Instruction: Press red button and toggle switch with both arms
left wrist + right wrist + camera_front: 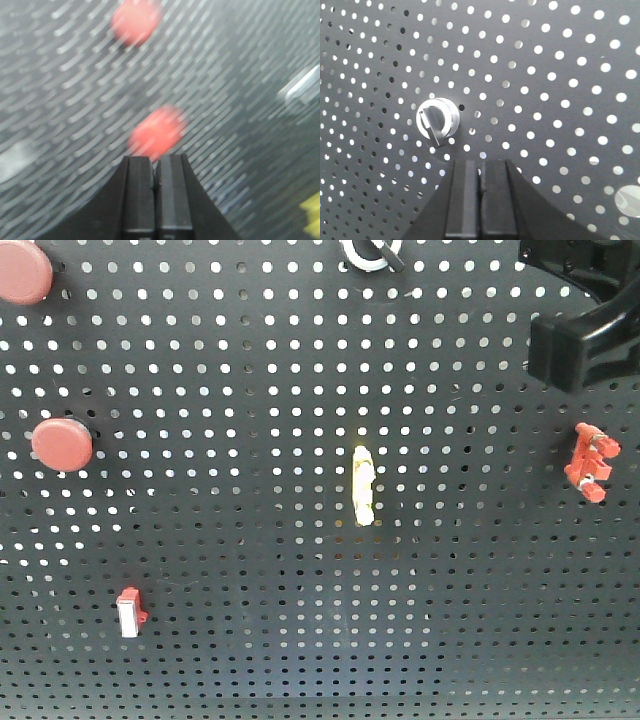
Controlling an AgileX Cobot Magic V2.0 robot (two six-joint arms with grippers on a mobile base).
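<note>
Currently the front view is showing the pegboard (300, 620) with two red buttons (62, 444) at left and the toggle switch (370, 254) at the top edge. The left gripper (156, 165) is sitting pressed together just below a blurred red button. The right gripper (481, 170), fingers also pressed together, is pointing just below-right of the toggle switch.

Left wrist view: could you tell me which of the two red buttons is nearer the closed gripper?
The lower red button, just above the left gripper tips; the other red button sits far up near the frame's top.
</note>
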